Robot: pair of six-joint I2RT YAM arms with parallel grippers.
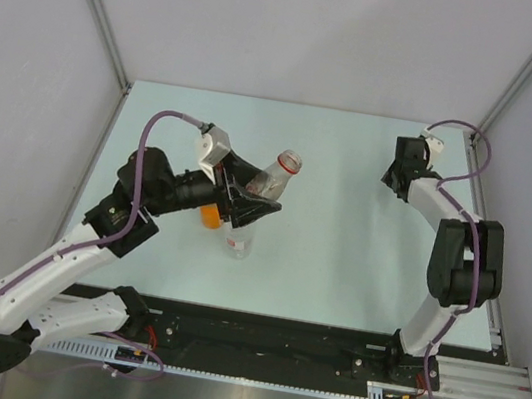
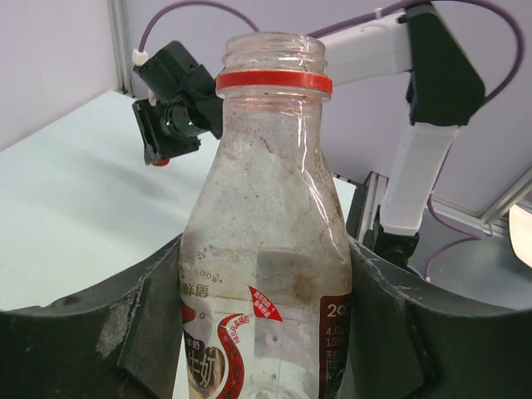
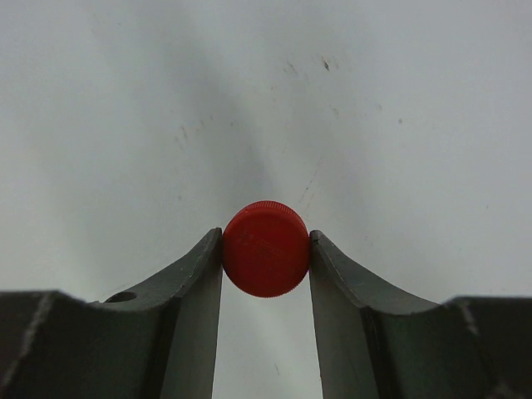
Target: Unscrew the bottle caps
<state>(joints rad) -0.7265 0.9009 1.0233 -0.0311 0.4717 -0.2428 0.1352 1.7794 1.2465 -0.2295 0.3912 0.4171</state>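
The left pincer (image 2: 264,266) clamps a scuffed, clear labelled bottle (image 2: 266,191), mouth uncapped, at frame centre. The right wrist view shows the round red cap (image 3: 266,249) pinched by the right pincer (image 3: 265,239), lower centre.

Two robot arms of white links and black joints: left arm (image 1: 42,270) at lower left, right arm (image 1: 442,205) at right. Purple cables (image 1: 162,120) loop along both. Dark grey curved fingers (image 3: 187,283).

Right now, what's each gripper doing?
The left gripper is closed on the labelled bottle, cap off.
The right gripper is closed on the red cap.
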